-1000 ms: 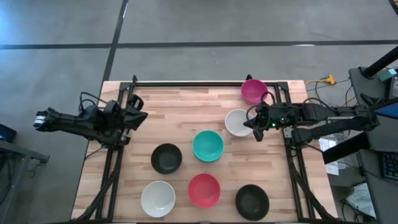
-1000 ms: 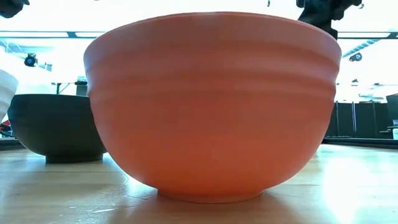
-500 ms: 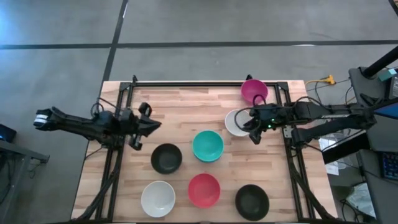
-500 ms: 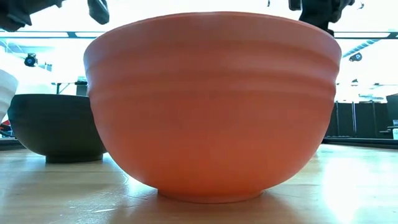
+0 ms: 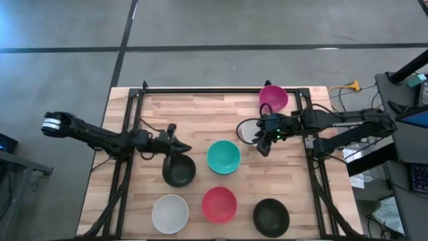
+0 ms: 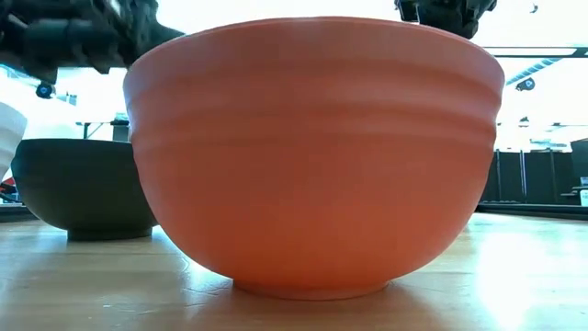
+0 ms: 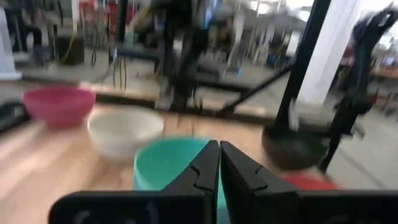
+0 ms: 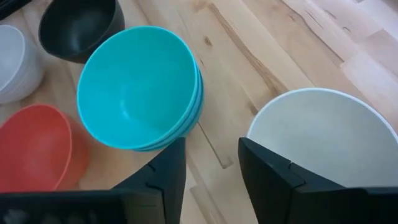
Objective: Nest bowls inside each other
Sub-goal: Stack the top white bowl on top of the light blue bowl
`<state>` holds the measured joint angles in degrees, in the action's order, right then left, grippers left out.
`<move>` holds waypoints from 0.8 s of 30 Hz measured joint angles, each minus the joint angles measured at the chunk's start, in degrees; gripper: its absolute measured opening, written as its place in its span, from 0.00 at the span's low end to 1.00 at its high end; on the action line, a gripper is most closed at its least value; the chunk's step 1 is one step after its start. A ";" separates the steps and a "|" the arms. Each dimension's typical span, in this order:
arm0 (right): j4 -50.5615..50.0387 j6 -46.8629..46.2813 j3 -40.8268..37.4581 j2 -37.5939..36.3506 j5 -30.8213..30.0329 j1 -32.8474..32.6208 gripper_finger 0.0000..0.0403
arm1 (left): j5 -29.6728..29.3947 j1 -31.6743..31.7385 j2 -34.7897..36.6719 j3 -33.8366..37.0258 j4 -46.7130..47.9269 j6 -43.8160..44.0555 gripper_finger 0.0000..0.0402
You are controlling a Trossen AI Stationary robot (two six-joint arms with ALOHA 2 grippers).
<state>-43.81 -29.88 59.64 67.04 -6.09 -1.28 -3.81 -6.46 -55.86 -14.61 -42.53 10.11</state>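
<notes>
**Bowls on the worktop, both arms extended inward**

Right gripper [image 5: 263, 142], fingers spread and empty, over the near edge of a white bowl [image 5: 251, 131]; magenta bowl [image 5: 273, 97] at its 1 o'clock; teal bowl [image 5: 223, 156] at centre; left gripper [image 5: 179, 146], fingers pressed together and empty, above a black bowl [image 5: 179, 170]; second white bowl [image 5: 170, 213], red bowl [image 5: 219, 204] and second black bowl [image 5: 271, 215] along the worktop's [image 5: 194, 114] 6 o'clock edge.

A: what's around besides the main stuff?
B: light butcher-block wooden table [image 5: 200, 114] with a black metal frame [image 5: 200, 90] along its edges, on a grey concrete floor [image 5: 200, 27].
A: anything else?
B: yellow cable [image 5: 349, 86] off the right, plus blurry workshop racks [image 7: 186, 25] behind.
</notes>
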 joint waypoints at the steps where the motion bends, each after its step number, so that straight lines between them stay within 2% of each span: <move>1: -0.01 0.10 0.12 0.25 0.00 0.00 0.35 | 0.00 0.00 -1.66 0.09 0.12 0.00 0.00; 17: -2.99 -0.03 -0.74 -1.68 -0.09 0.17 0.36 | -0.11 0.00 -28.07 -0.35 -0.09 -0.02 0.00; 24: -3.38 0.39 -0.76 -2.20 -0.04 0.17 0.36 | -0.27 -0.01 -37.39 -0.53 -1.42 -0.04 0.00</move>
<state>-47.19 -29.50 58.87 64.84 -6.13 -1.10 -4.08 -6.46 -93.25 -15.15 -43.95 10.07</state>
